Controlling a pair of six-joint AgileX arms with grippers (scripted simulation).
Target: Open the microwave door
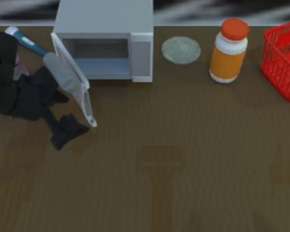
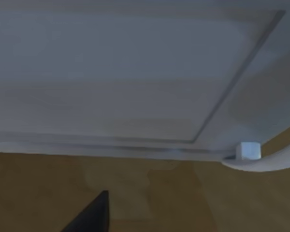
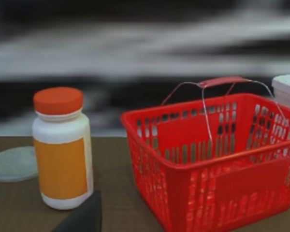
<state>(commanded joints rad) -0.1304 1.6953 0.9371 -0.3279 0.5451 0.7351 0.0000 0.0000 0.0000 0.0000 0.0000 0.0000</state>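
Your microwave [image 1: 106, 21] sits at the back left of the table [image 1: 193, 169] with its microwave door [image 1: 70, 77] swung well out toward the front left, so the cavity shows. Your left gripper [image 1: 67, 130] sits low at the door's outer face near its free edge, but you cannot tell whether its fingers are apart, together or touching the panel. Your right arm is off the top view; its wrist camera faces an orange-capped bottle [image 3: 62, 147] and a red basket [image 3: 217, 159].
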